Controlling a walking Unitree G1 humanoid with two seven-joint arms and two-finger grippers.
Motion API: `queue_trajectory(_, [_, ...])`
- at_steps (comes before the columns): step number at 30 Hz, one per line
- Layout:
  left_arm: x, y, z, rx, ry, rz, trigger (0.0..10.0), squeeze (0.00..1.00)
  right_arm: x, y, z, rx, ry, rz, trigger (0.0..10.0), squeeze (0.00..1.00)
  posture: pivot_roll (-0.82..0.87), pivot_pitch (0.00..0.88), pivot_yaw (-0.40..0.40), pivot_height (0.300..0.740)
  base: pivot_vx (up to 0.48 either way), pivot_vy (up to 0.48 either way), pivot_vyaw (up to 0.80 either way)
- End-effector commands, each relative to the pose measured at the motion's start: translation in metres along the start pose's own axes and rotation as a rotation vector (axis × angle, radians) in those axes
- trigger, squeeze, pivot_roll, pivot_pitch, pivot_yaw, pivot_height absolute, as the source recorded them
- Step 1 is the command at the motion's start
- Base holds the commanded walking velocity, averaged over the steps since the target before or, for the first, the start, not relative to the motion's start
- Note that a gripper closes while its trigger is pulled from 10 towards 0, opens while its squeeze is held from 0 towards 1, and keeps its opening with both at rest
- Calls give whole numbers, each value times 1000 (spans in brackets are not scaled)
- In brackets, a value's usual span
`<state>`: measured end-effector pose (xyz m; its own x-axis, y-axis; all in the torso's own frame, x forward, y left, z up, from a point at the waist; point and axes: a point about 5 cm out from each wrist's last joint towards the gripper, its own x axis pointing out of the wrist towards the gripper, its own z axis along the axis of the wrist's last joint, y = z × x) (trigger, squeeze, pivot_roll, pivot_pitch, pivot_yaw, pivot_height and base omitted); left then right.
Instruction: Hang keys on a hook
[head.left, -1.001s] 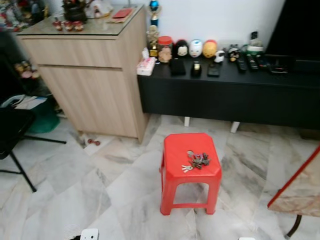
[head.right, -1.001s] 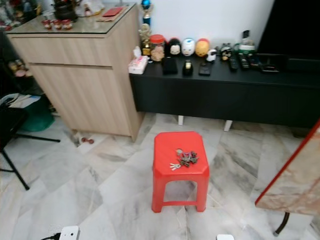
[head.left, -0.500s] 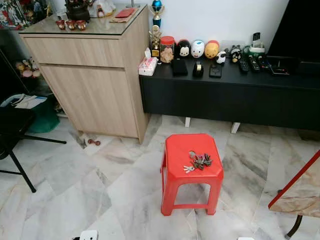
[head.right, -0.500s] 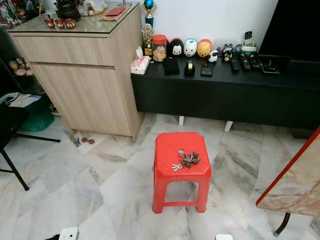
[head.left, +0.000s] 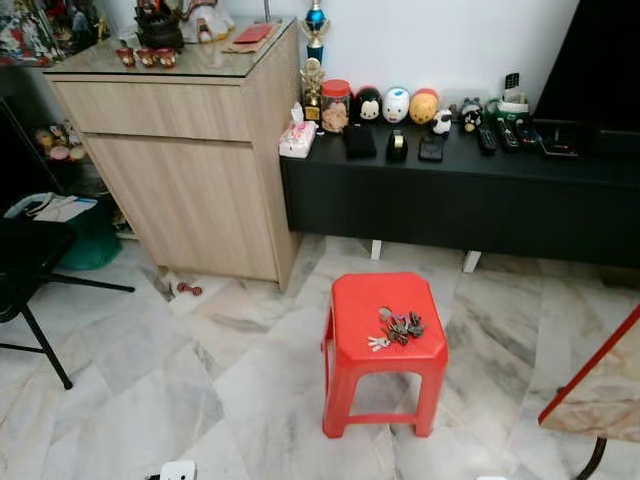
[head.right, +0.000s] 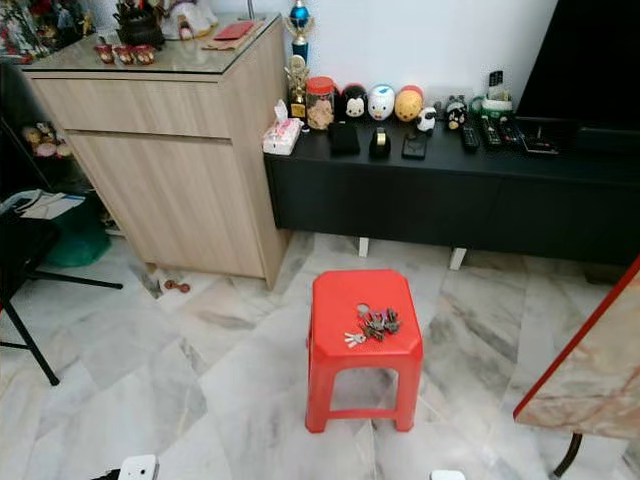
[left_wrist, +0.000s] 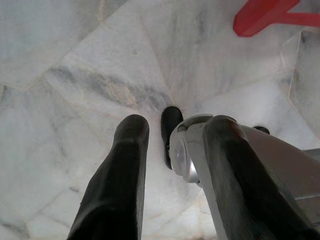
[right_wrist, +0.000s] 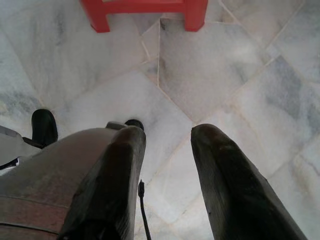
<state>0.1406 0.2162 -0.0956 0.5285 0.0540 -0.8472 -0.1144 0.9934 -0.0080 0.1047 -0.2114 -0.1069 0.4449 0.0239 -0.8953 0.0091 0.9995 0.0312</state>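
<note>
A bunch of keys (head.left: 396, 327) lies on top of a red plastic stool (head.left: 385, 348) standing on the marble floor ahead of me. Both arms hang at my sides, aimed at the floor. My left gripper (left_wrist: 172, 145) is open, its black fingers (left_wrist: 125, 170) apart over pale tiles, with a stool leg (left_wrist: 260, 15) at the frame's edge. My right gripper (right_wrist: 167, 145) is open too, nothing between its fingers (right_wrist: 220, 170), and the stool's legs (right_wrist: 145, 10) lie beyond it.
A light wooden cabinet (head.left: 190, 150) stands at the back left with ornaments on its glass top. Beside it runs a low black console (head.left: 460, 190) carrying jars, figurines and remotes. A black chair (head.left: 30, 280) is at far left; a marble table corner (head.left: 600, 390) juts in at right.
The whole picture has slid slightly down and sharpened, so the camera has moved. The stool and the keys on it stay where they were.
</note>
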Motion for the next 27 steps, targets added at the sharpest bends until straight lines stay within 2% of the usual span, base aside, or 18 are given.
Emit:
queue_trajectory(1, [-1,3,-1,-19,6,7,10000,0,1,1,2,-11,-2,7,10000,0,-44,4,-6,740,292,0,0])
queue_trajectory(17, [0,3,0,-8,6,-3,10000,0,1,2,2,-17,-1,20,10000,0,-42,5,-7,740,296,0,0])
queue_trajectory(20, [0,2,0,-8,5,-4,10000,0,1,2,5,-49,-11,22,10000,0,-45,5,-10,740,296,0,0])
queue_trajectory(27, [0,3,1,2,6,3,10000,0,1,3,5,-9,-20,35,10000,0,-53,4,-6,740,171,0,567])
